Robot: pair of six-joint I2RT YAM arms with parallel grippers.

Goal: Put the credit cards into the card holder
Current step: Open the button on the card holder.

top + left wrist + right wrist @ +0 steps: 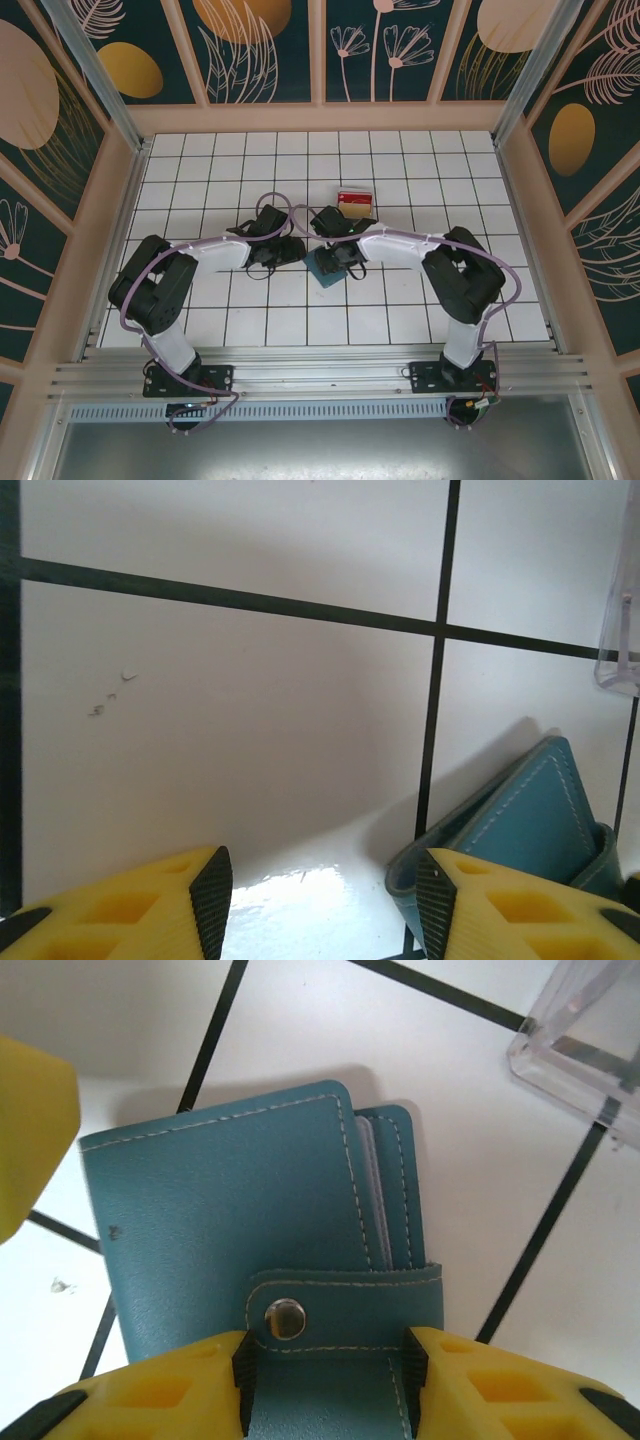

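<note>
Closed card holder points its strap end into right gripper, grip unclear.

We note a matt, leather-like card holder with a shiny metal snap, glossy tiles, and a clear plastic box.

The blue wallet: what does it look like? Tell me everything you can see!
The card holder is teal, leather-looking, with pale stitching round its edges. It is folded shut, a strap with a silver snap across it; grey leaves peek out at one side. It sits on the white tiled table near a clear box. The right gripper straddles the strap; whether it pinches is unclear.
</note>
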